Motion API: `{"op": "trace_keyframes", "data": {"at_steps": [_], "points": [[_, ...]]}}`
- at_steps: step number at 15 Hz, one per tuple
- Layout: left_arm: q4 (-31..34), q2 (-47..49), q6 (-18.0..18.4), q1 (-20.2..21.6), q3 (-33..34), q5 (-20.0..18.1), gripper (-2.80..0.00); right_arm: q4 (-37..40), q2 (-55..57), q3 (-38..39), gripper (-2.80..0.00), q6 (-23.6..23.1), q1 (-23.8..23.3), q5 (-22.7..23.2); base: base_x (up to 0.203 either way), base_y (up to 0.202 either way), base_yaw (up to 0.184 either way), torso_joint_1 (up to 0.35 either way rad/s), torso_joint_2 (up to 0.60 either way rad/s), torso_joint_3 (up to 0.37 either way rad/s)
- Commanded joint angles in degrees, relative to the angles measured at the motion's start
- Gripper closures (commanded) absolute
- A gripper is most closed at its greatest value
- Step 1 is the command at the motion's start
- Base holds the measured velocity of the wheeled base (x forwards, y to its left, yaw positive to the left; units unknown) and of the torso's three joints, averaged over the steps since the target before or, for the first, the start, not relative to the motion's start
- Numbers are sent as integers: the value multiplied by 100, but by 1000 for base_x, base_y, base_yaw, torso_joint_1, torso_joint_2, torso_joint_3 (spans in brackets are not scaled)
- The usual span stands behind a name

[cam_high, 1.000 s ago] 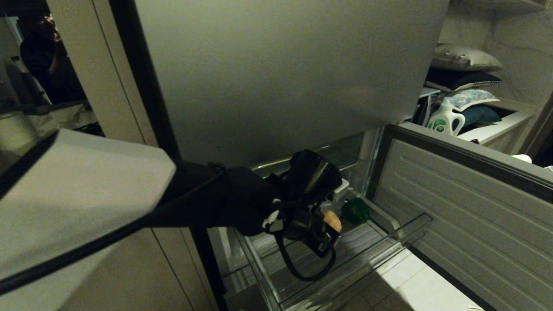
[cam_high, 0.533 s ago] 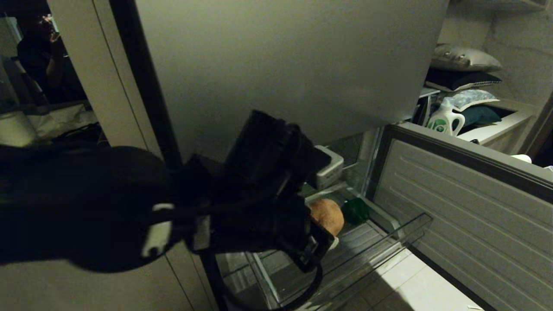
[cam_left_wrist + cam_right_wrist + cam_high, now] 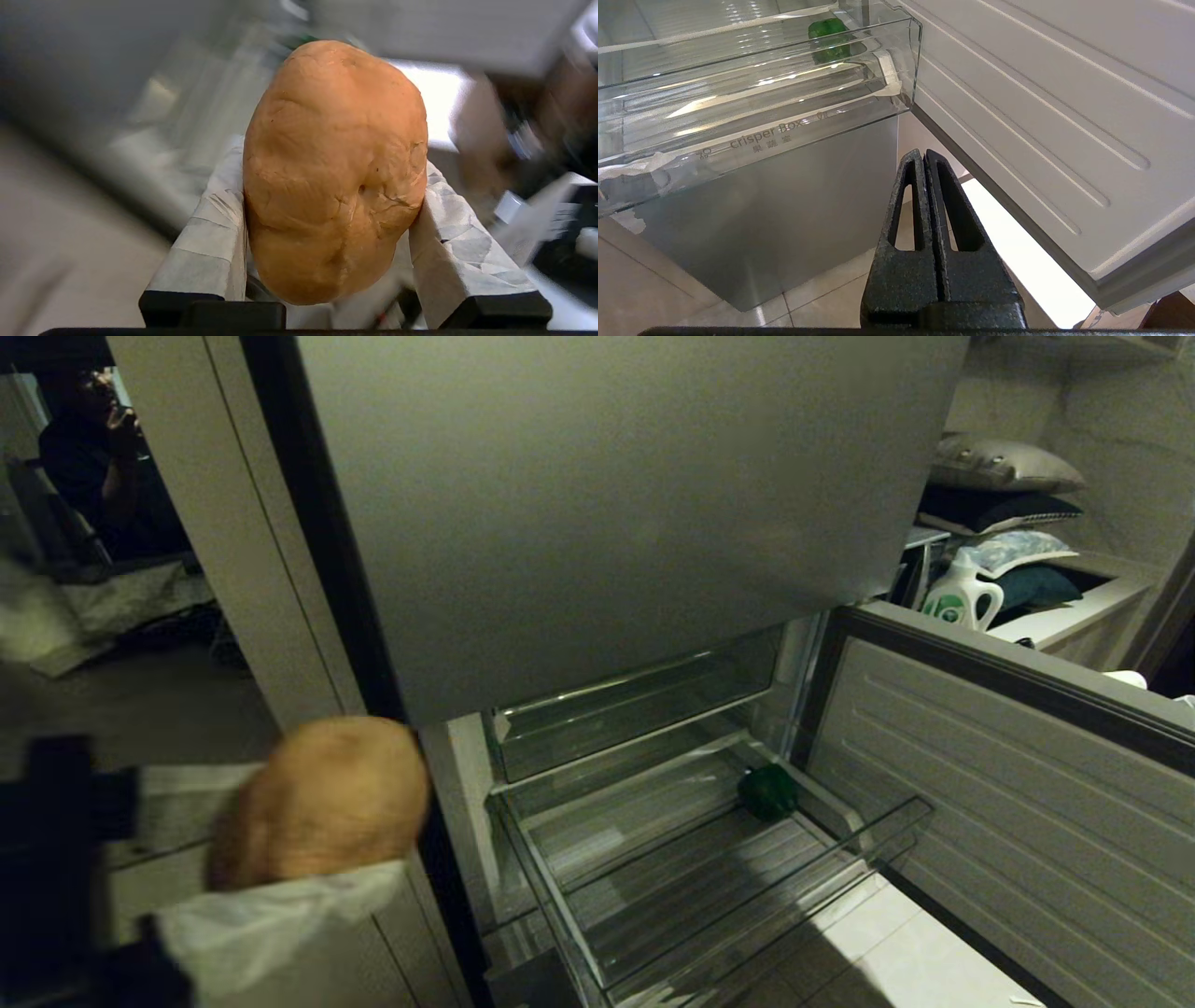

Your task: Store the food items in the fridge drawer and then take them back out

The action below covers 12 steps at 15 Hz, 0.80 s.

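An orange-tan potato is clamped between the white-wrapped fingers (image 3: 217,224) of my left gripper (image 3: 334,186). In the head view that gripper (image 3: 308,859) holds the potato (image 3: 322,798) at the lower left, outside the fridge and well left of the fridge drawer (image 3: 747,915). A glossy dark-green piece (image 3: 768,791) lies at the drawer's back right corner, on the ribbed floor. The right wrist view shows the same green piece (image 3: 827,39) through the drawer's clear front lip (image 3: 761,135). My right gripper (image 3: 924,158) is shut and empty, low, in front of the drawer's right corner.
The open grey door panel (image 3: 1008,784) stands right of the drawer. A closed upper door (image 3: 607,504) hangs above it, with a shallower clear tray (image 3: 635,709) behind. A person (image 3: 93,457) stands at the far left. A detergent bottle (image 3: 962,597) and pillows sit at the back right.
My left arm has drawn up and out of the drawer to the left, carrying the potato with it. The green piece has stayed where it was. The right arm has not moved.
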Motion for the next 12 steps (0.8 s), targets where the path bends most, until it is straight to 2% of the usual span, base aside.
{"op": "trace_keyframes", "data": {"at_steps": [1,5,6,8,12], "points": [[41,-1521,24,1262,363,3,0,4,-11,0,0,0,1,-2,0,0,0,0,0,0],[159,-2361,104,3837,1057,35,0,4,-11,0,0,0,1,-2,0,0,0,0,0,0],[169,-2514,140,4310,1373,71,0,4,-11,0,0,0,1,-2,0,0,0,0,0,0],[159,-2821,172,4689,2345,117,0,4,-11,0,0,0,1,-2,0,0,0,0,0,0],[135,-4090,185,4806,4055,54,0,4,-11,0,0,0,1,-2,0,0,0,0,0,0]]}}
